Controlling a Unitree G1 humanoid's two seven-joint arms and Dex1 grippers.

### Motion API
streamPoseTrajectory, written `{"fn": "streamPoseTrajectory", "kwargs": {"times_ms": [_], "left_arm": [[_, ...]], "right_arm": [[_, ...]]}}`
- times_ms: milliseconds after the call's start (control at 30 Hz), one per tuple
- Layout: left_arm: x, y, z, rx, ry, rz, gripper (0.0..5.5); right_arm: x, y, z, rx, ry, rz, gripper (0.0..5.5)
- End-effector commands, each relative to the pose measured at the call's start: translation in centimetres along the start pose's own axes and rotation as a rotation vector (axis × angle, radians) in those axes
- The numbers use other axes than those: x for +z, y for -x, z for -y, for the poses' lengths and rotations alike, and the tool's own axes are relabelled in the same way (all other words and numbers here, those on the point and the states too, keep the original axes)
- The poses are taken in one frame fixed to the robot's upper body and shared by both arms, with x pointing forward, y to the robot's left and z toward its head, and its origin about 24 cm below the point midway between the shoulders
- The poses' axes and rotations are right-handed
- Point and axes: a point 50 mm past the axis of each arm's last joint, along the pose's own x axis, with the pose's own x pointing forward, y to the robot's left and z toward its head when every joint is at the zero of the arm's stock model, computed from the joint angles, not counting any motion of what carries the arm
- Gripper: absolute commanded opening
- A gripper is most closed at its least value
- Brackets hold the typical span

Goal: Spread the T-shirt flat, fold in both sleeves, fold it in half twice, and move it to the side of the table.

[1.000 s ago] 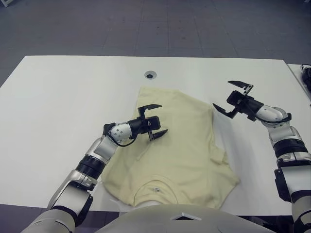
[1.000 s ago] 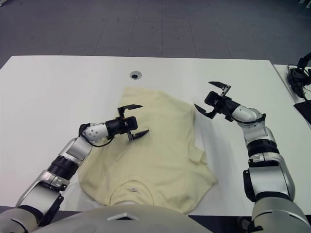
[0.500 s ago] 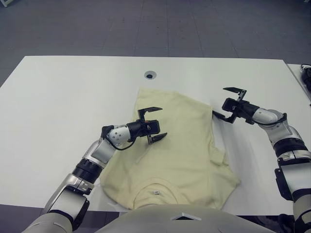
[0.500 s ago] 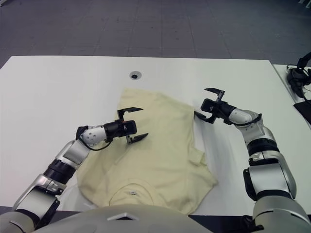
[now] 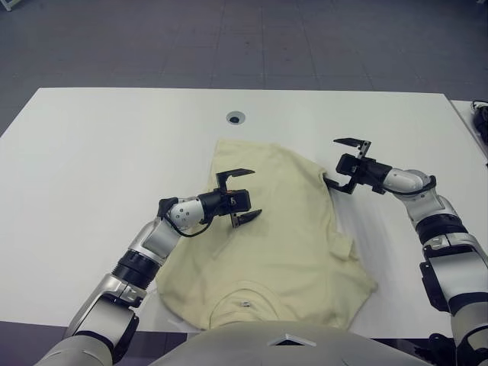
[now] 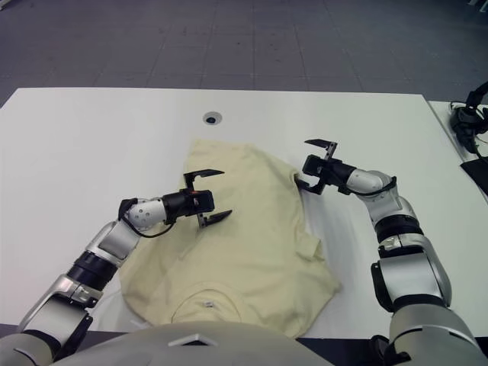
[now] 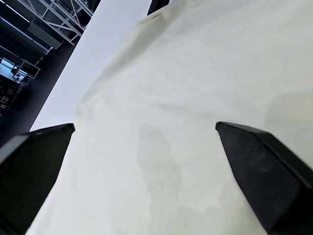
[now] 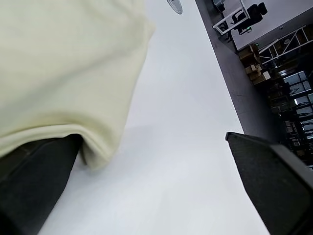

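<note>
— Change, last second: right gripper [image 5: 333, 162] came in low from about 3 o'clock and is now at the T-shirt [image 5: 282, 236]'s 2 o'clock edge. Fingers are apart, and the lower one is touching the cloth edge, which drapes over it in the wrist view.

— Clamped?

— No, nothing pinched yet. Left gripper [image 5: 255, 192] barely shifted. It hovers over the shirt's 9 o'clock half, fingers spread, empty.

— Where's the shirt?

— On the white table [image 5: 91, 152], centre toward 6 o'clock, collar nearest the robot. It's rumpled, with the right side bunched around 4 o'clock and no sleeve laid out.

— So, meaning?

— My read is we're still at the spreading step. The right arm looks lined up to grip that edge and draw it out toward 3 o'clock. Folds not begun.

— Obstacles?

— Cable grommet [image 5: 236, 117] sits at 11 o'clock, just beyond the hem, flush with the top, so harmless. Dark gear [image 6: 467, 114] lies on the neighbouring surface, far at 3 o'clock, well apart. The main risk is the finger snagging two layers.
</note>
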Motion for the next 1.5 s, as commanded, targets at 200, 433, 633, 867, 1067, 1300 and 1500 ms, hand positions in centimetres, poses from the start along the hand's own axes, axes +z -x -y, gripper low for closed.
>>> {"fn": "streamPoseTrajectory", "kwargs": {"times_ms": [200,433,633,867,1067,1300,1500], "left_arm": [[-0.6,0.2,0.8,-0.047,-0.003,-0.039,5.37],[-0.5,0.2,0.9,-0.047,-0.002,-0.034,5.37],[-0.6,0.4,1.1,-0.043,0.004,-0.041,5.37],[-0.6,0.4,1.1,-0.039,0.006,-0.040,5.37],[-0.7,0.6,1.2,-0.036,0.009,-0.046,5.37],[-0.5,0.6,1.1,-0.038,0.001,-0.037,5.37],[-0.5,0.8,1.0,-0.029,0.000,-0.037,5.37]], "right_arm": [[0.3,-1.3,1.5,-0.096,0.056,-0.075,5.40],[2.7,-1.8,4.5,-0.365,0.209,-0.001,5.40],[2.8,-1.3,5.0,-0.442,0.270,0.031,5.40],[1.4,-0.8,4.0,-0.366,0.255,-0.019,5.40],[0.6,-0.6,3.7,-0.343,0.278,-0.081,5.40],[1.2,-2.5,1.1,-0.208,0.269,-0.054,5.40],[1.1,-2.9,-1.0,-0.091,0.196,-0.017,5.40]]}}
